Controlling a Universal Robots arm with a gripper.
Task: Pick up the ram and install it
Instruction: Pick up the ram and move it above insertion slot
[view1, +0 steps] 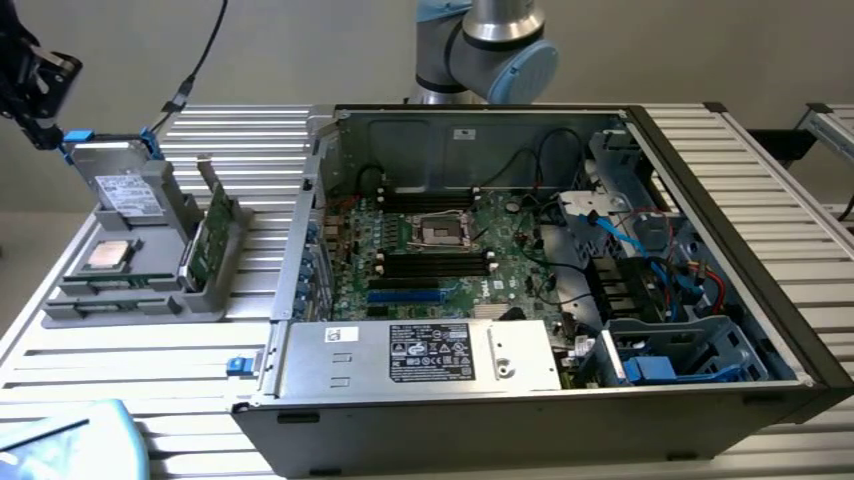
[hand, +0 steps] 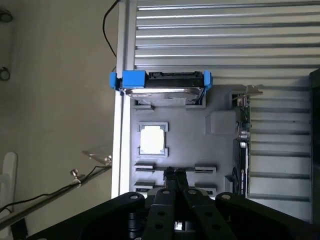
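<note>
Ram (hand: 244, 150) stood on edge in a slot of the grey tray (hand: 220, 150), at the gripper's fingertips in the wrist view, untouched. Fingers were pressed together, holding nothing, over the tray's nearest slots. Just beyond them lay the processor (hand: 152, 139). Farthest stood the drive (hand: 162, 89) with blue tabs.

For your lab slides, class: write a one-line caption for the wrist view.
Shut gripper above the grey tray holding drive, processor and ram, none yet picked up.
</note>
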